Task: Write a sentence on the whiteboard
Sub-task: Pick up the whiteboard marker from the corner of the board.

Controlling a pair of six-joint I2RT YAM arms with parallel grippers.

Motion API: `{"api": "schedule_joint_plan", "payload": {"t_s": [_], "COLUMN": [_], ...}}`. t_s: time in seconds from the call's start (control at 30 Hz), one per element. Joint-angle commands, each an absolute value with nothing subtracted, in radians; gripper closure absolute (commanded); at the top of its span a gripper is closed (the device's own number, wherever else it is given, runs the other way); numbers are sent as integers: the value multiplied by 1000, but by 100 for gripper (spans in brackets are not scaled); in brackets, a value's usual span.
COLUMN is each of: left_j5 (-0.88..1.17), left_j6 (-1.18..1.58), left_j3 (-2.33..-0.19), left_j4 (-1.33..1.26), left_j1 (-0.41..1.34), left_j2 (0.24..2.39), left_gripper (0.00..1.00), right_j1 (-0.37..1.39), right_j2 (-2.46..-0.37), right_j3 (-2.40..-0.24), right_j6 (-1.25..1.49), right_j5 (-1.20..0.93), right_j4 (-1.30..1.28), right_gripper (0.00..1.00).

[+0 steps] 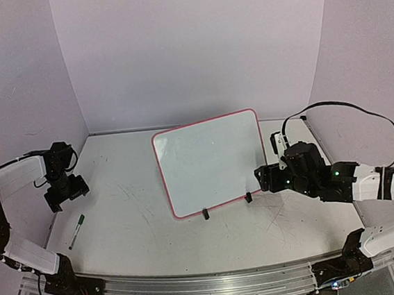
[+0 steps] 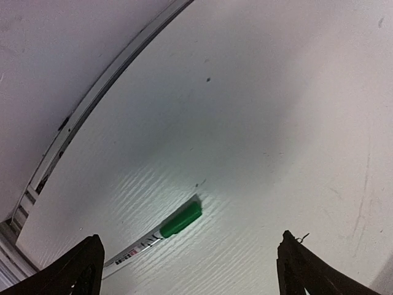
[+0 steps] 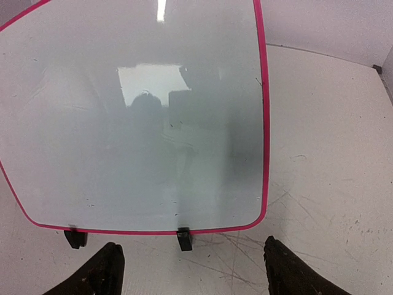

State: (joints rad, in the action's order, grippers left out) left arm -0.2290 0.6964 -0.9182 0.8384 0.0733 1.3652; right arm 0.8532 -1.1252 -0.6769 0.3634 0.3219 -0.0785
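1. Top external: the small rectangular whiteboard with a thin pink-red rounded frame [image 1: 212, 163] is standing mid-table, leaning back on its two black clip feet [image 1: 205, 214]. Its face is turning toward the arms, probably for easy reach, and it is showing no writing. A slim marker with a green cap [image 1: 77, 231] is lying on the scuffed white table [image 1: 143, 243] near the left gripper [image 1: 65, 191]. The right gripper [image 1: 264, 177] is hovering just beside the board's right foot, likely to steady it.
2. Left wrist: the dark fingers [image 2: 80, 270] are standing wide and empty, framing the marker, which is lying flat below them and looks ready for pick-up.
3. Right wrist: the fingers [image 3: 101, 273] are spreading wide, gripping nothing, and facing the blank board's lower edge.
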Motion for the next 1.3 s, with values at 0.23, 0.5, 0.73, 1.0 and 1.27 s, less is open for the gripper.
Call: {"api": "schedule_joint_plan", "payload": {"t_s": [0.23, 0.5, 0.73, 1.0, 1.27], "left_j5": [-81, -39, -4, 70, 93], "left_j6": [631, 583, 565, 576, 606], "left_j3": [-863, -871, -865, -844, -807], "left_j4": [867, 848, 832, 822, 814], "left_j1": [-40, -42, -41, -42, -41], "left_j2": [1487, 1624, 1671, 1645, 1607], "left_gripper": [1, 5, 20, 45, 67], "right_j1": [857, 856, 857, 857, 857], "right_j2": [-1022, -957, -928, -946, -993], "right_j3": [-675, -650, -636, -644, -674], "right_j6": [335, 337, 358, 360, 357], "right_j5": [304, 321, 327, 320, 288], "right_j4": [-48, -41, -41, -33, -13], "right_gripper": [20, 20, 20, 20, 21]}}
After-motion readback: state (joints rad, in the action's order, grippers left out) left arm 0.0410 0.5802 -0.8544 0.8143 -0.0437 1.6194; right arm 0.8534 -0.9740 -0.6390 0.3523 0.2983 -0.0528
